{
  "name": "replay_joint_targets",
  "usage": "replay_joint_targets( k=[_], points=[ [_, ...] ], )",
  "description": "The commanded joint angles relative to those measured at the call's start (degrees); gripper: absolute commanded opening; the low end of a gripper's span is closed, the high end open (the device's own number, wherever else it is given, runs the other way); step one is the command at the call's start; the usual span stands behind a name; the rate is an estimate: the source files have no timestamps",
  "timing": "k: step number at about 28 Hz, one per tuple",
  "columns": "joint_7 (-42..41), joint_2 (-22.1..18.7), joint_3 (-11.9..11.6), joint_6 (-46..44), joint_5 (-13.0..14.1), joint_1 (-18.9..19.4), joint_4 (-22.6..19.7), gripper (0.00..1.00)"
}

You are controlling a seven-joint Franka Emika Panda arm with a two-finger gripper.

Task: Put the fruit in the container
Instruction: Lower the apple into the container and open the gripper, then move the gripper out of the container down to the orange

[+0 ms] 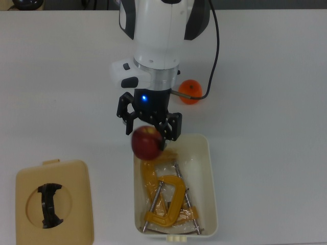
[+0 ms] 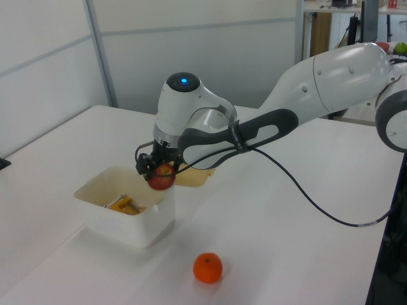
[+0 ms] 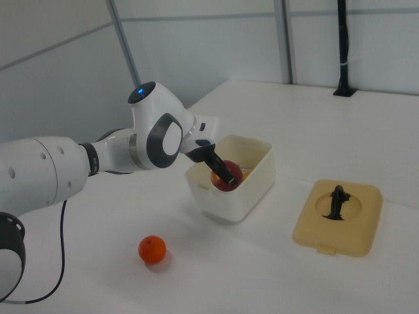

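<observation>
Gripper point(image 1: 149, 127) letting go of apple point(image 1: 147, 143) over the near rim of the container point(image 1: 210, 178). One orange point(image 2: 208, 267) on the table, outside it. One lid point(image 1: 30, 184) nearby.

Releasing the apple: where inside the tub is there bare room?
The container is bare only at its end nearest the gripper, where the apple is above the rim. The yellow clamps crowd the middle and far end.
</observation>
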Motion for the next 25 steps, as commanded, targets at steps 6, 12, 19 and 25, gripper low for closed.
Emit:
replay_joint_targets(
  k=[6,12,19,25],
  points=[
    [2.2,-0.5,-0.3,-0.4,-2.5,2.6,0.5,1.0],
    [-5.0,-4.0,0.7,-7.7,-1.6,2.7,-3.7,1.0],
    [-10.4,-7.8,4.5,-15.7,0.6,2.6,-9.3,1.0],
    [-10.5,-10.5,7.9,-15.7,0.6,2.7,-15.8,1.0]
  ],
)
